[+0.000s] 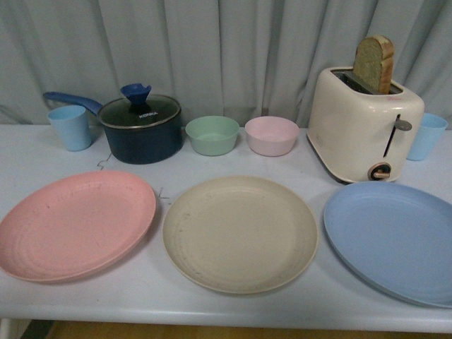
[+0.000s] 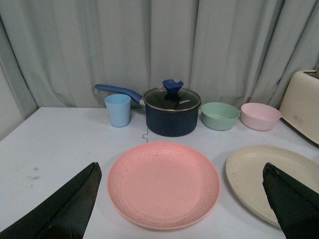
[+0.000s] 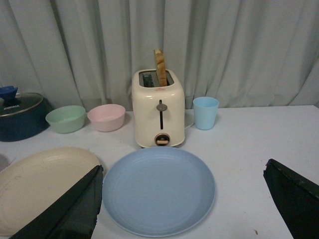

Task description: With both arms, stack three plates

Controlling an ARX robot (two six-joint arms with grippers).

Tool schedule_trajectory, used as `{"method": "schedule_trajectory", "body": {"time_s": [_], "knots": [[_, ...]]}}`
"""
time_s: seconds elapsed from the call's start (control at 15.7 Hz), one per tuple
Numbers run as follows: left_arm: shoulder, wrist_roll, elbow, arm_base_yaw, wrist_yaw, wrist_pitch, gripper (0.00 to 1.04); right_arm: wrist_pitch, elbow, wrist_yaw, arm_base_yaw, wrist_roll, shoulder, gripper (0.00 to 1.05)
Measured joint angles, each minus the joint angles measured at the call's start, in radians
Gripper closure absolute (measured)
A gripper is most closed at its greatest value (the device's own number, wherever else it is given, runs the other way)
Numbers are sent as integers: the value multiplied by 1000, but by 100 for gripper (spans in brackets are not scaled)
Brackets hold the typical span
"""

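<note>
Pink matte round plate [image 1: 76, 224], beige round plate [image 1: 240, 233] and blue round plate [image 1: 392, 240] sat unstacked in a row. I saw my black left gripper [image 2: 180, 168] and right gripper [image 3: 184, 167] both spread wide.

Three plates [image 1: 74, 224] [image 1: 240, 233] [image 1: 392, 240], two bowls [image 1: 212, 134] [image 1: 272, 135], two cups [image 1: 69, 127] [image 1: 426, 136], one saucepan [image 1: 141, 134], one toaster [image 1: 357, 127], one bread slice [image 1: 373, 65].

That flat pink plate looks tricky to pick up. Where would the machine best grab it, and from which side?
Probably the rim of the pink plate, at its near-left edge. It lies flat on the table, so only the slightly raised rim offers something thin to pinch, and the beige plate sits close on its other side. The left pincer is open.
</note>
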Motion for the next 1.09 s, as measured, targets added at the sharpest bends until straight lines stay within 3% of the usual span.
{"method": "schedule_trajectory", "body": {"time_s": [1.09], "knots": [[0,0,0,0,0,0,7,0,0,0,0,0,0,6]]}}
